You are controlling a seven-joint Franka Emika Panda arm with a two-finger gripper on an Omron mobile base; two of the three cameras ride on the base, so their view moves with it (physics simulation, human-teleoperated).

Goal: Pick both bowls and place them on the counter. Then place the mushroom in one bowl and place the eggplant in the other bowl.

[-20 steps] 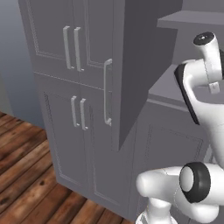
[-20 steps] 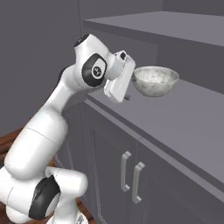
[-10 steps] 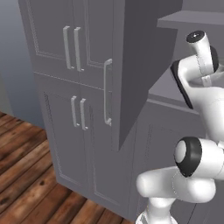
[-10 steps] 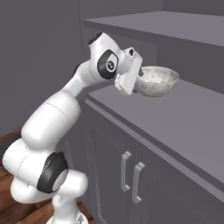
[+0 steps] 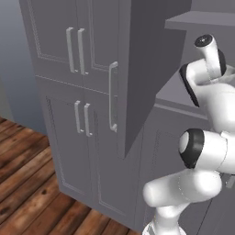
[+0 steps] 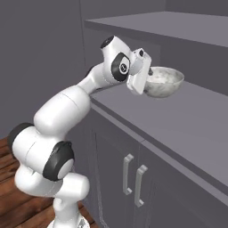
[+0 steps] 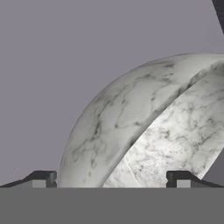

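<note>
On grey cupboard shelf (image 6: 196, 116): speckled stone-look bowl (image 6: 164, 81) upright, gripper (image 7: 111, 178) right at its rim, fingers spread wide, nothing held.

A tall grey cupboard (image 5: 69, 92) is standing over a wooden plank floor (image 5: 27, 183), its open door (image 5: 147, 69) jutting forward edge-on, while pale bar handles (image 6: 133, 178) are showing on the lower cabinet doors (image 6: 169, 196).
</note>
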